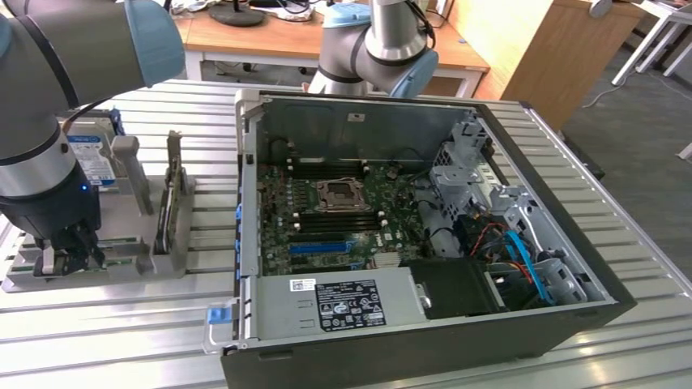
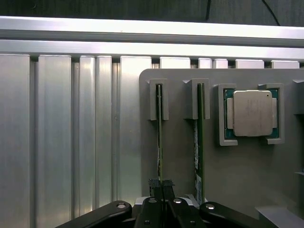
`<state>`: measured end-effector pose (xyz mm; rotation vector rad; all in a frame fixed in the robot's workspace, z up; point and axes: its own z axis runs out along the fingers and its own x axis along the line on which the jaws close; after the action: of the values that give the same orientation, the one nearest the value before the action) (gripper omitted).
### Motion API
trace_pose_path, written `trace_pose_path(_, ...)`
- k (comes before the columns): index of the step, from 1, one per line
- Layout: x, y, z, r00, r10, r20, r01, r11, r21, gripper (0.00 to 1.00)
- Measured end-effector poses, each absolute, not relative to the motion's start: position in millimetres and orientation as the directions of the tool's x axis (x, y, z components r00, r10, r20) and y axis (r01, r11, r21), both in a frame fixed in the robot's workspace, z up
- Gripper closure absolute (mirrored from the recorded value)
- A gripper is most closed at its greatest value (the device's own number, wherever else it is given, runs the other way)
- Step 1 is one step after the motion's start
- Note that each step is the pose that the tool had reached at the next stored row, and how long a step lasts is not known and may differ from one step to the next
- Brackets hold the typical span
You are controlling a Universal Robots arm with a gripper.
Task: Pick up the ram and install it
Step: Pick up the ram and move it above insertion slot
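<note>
**Bench stock, listed from the exterior view's left to its right**

1. Arm (image 1: 44, 162). It comes down at nine o'clock and ends over the holder's near corner. I log open air on its outer side.
2. Gripper (image 1: 68, 256). It is low at eight o'clock, down on the holder. In the wrist view the gripper (image 2: 161, 186) has its fingertips (image 2: 154, 187) pressed together, pinching the thin top edge of the ram.
3. Ram (image 2: 159, 137). A green stick on edge, seated in its slot in the holder, with its middle between the fingertips.
4. Second stick (image 2: 199, 137). It lies parallel in the neighbouring slot, close beside the ram. I see little room between the two.
5. Holder (image 2: 237, 190). A grey plate lying flat on the table. On the ram's side its long edge gives way to bare slats, my widest clear margin.
6. Processor chip (image 2: 254, 113). Square and silver in its own pocket, beyond the second stick and apart from the gripper.
7. Hard drive (image 1: 92, 154). It stands at ten o'clock, behind the arm.
8. Upright card (image 1: 170, 194). It stands on the holder between the gripper and the case.
9. Table (image 1: 638, 267). Ribbed metal slats. A narrow strip shows between holder and case, and wider strips show at three and six o'clock.
10. Computer case (image 1: 562, 324). It lies on its side with the open face up. Its wall edge rises just beside the holder.
11. Circuit board (image 1: 324, 235). It lies on the floor of the case, walled in all round and open from above.
</note>
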<state>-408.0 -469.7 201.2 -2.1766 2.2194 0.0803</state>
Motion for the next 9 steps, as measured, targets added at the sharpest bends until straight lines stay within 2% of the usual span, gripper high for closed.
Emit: trace_pose_path(9,-408.1,-469.7,209.6,-0.020,-0.998,-0.059,-1.000,0.019,0.015,0.88)
